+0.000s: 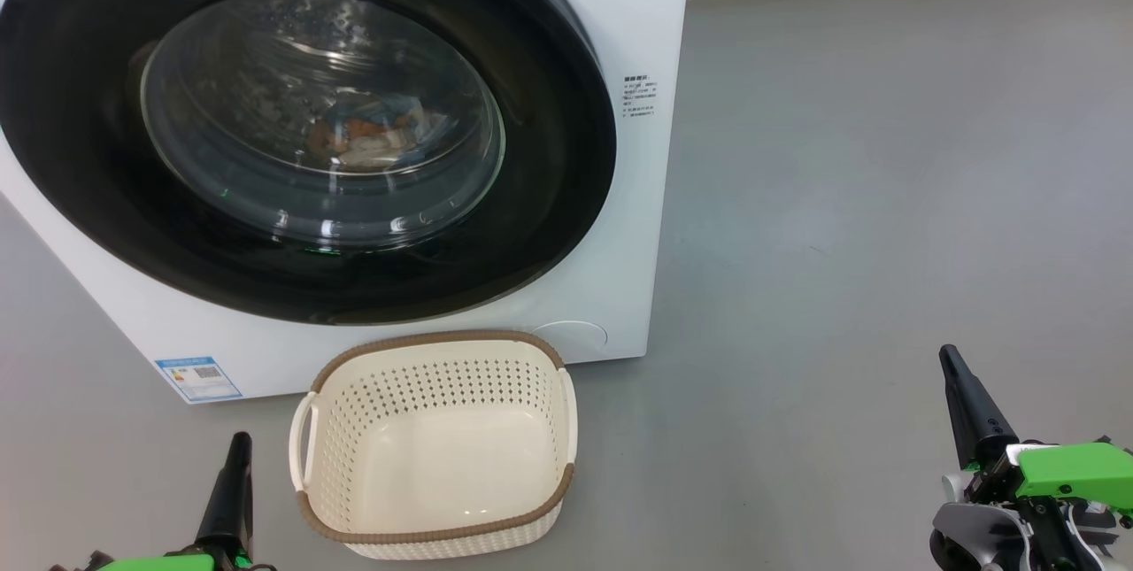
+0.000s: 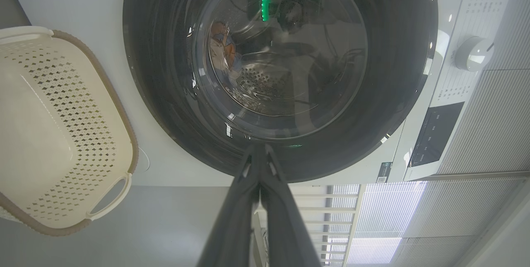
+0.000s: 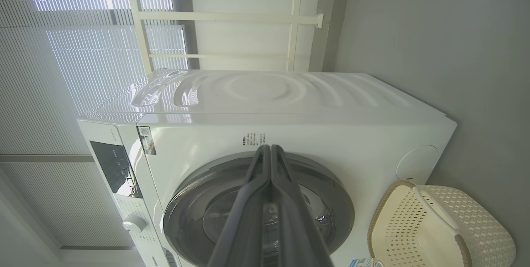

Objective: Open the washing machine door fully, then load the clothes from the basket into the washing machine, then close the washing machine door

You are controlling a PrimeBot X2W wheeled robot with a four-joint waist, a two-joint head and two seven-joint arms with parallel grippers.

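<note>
Fingers (image 1: 232,482) of left gripper (image 1: 239,443) and right gripper (image 1: 951,358) were pressed together, empty; door (image 1: 88,155) lay shut ahead and above them, clothes (image 1: 372,133) behind it; basket (image 1: 443,389), empty, stood nearer the left gripper.

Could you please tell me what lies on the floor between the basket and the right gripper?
Nothing: in the head view, the grey floor between the basket and the right gripper is bare.
</note>
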